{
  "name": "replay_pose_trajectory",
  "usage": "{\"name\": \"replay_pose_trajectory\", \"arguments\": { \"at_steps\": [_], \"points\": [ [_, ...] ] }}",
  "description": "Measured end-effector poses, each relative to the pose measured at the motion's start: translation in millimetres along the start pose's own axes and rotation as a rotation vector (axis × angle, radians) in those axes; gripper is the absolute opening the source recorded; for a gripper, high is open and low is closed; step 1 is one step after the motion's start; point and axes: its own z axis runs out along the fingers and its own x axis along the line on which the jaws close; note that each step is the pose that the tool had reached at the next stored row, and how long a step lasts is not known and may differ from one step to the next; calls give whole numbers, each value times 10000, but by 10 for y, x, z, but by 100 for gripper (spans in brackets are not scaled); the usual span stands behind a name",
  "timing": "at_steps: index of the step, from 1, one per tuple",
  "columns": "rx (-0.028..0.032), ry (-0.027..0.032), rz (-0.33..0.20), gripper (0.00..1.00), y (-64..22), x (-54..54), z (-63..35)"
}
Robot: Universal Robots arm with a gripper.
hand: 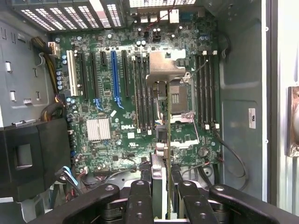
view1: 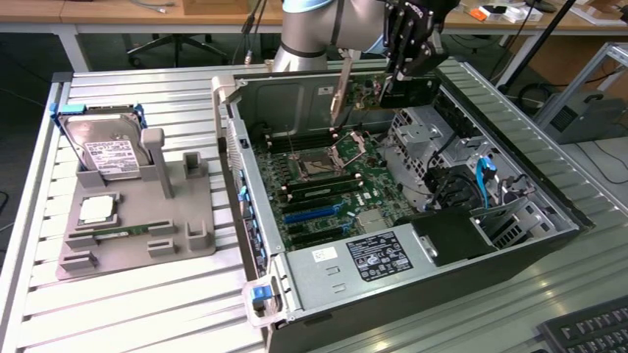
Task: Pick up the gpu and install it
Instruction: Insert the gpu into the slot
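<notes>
My gripper [view1: 404, 73] hangs over the far end of the open computer case [view1: 257, 287] and is shut on the gpu [view1: 407, 94]. The gpu is a dark card held on edge, its silvery bracket strip [view1: 342, 90] pointing down toward the motherboard [view1: 339, 184]. In the wrist view the gpu [hand: 160, 158] shows edge-on between the black fingers [hand: 140, 198], over the board near the processor socket [hand: 177, 95]. The blue expansion slot [hand: 115, 74] lies off to the side, with nothing plugged into it.
A grey fixture tray [view1: 187, 246] on the exterior view's left holds a hard drive [view1: 106, 151], a processor [view1: 98, 209] and a green memory stick [view1: 113, 234]. The power supply [view1: 363, 261] is at the case's near end, and silvery drive cages are at its right end. A keyboard [view1: 589, 331] lies at the near right.
</notes>
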Motion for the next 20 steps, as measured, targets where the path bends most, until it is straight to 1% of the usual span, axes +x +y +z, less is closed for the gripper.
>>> {"name": "replay_pose_trajectory", "arguments": {
  "at_steps": [9, 20],
  "points": [
    [-10, -10, -391, 27, 0, 0, 2],
    [-11, -11, -409, 27, 6, 1, 6]
  ]
}}
